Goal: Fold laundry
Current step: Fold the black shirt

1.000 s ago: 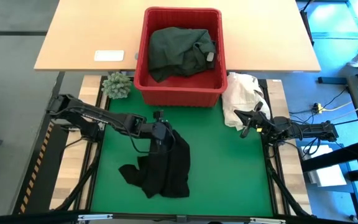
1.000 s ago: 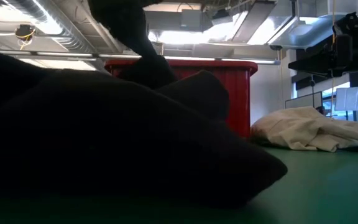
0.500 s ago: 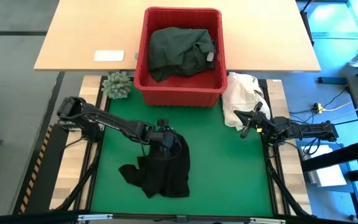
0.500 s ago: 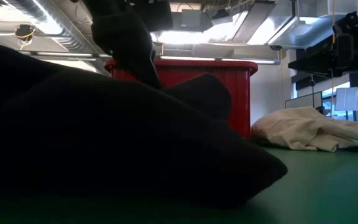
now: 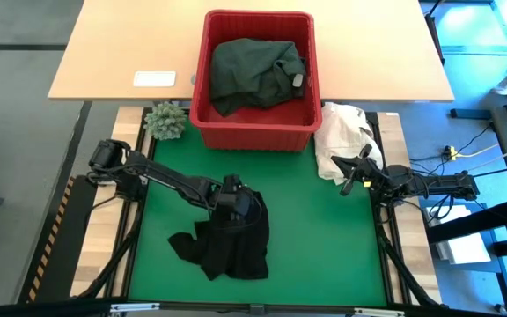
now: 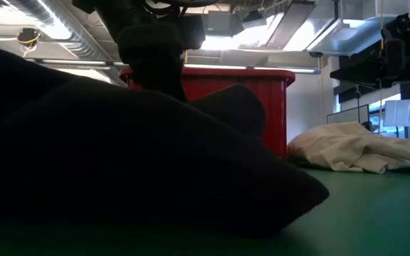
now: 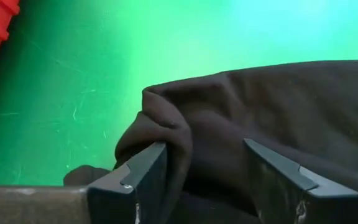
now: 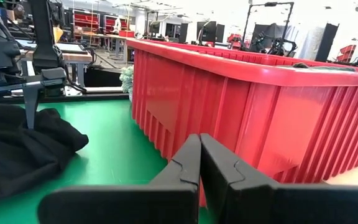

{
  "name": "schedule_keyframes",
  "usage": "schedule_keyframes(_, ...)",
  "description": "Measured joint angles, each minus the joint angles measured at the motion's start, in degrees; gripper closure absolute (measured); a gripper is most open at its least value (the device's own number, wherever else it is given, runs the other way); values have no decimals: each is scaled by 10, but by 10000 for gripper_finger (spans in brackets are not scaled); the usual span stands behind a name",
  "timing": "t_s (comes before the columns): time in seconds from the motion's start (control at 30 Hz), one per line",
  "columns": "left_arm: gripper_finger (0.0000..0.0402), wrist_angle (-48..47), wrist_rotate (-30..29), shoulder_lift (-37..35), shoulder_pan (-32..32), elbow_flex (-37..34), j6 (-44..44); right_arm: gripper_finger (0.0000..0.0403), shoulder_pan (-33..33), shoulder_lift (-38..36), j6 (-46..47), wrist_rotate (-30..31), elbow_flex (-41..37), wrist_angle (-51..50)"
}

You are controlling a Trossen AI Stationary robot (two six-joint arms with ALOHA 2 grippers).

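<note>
A black garment (image 5: 227, 238) lies crumpled on the green mat (image 5: 315, 246) at the front of the desk, while a dark green garment (image 5: 255, 72) sits in the red plastic basket (image 5: 202, 123) behind it. The left gripper (image 5: 236, 201) is positioned at the black garment's upper edge; in the left wrist view its fingers (image 7: 143, 167) are seen parted, straddling a raised fold of black cloth without pinching it. The right gripper (image 5: 352, 173) is parked at the mat's right edge beside the cream-white cloth heap (image 5: 341, 132), its fingers (image 8: 185, 163) pressed together on nothing.

A snag is judged the main risk: the fold rises between the parted fingers, so cloth could be dragged along if the arm is lifted, undoing whatever lay has been achieved. The garment is bunched rather than flat, so any fold made now would likely be uneven.

The mat is bordered by pale wood, with a small green plant (image 5: 165, 121) at its back left corner and a white card (image 5: 155, 79) on the desk behind. Ceiling ducts and lights are visible in the low view.
</note>
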Motion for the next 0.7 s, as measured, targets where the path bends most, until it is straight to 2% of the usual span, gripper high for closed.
schedule_keyframes(0.3, 206, 0, 0, 0, -3, 0, -53, 397, 0, 0, 0, 0, 0, 0)
schedule_keyframes(0.53, 206, 1, 0, 0, -4, 0, -51, 397, 0, 0, 0, 0, 0, 0)
schedule_keyframes(0.7, 206, 6, -16, 0, -4, 0, -3, 397, 0, 0, 0, 0, 0, 0)
